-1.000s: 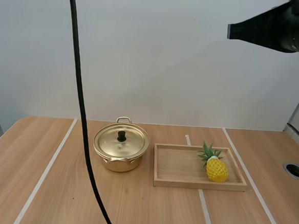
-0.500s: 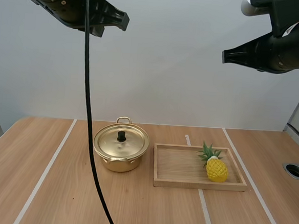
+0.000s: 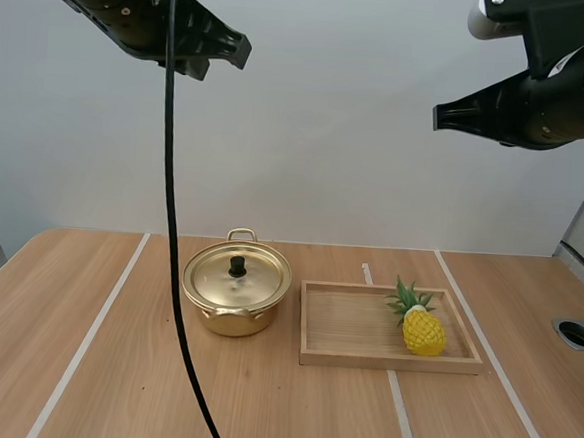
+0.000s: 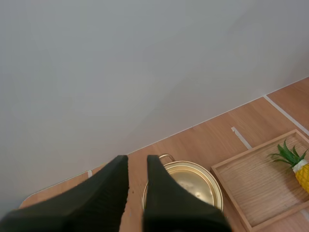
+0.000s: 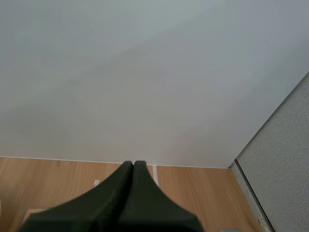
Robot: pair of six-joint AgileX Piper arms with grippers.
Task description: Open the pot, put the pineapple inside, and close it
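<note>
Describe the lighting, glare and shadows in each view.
High view: soft, even light; dull sheen on the lid, only faint shadows by the pineapple. Left wrist view: the left hand is dark above the gleaming lid. Right wrist view: the right hand is dark against the wooden table, below a wall with a faint diagonal shadow.

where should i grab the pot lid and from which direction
Take the lid by its black knob, coming straight down from above. The lid sits level on the pot with its rim close against the pot's edge, so the rim likely gives little to pinch. The knob stands upright at the centre, free on all sides.
</note>
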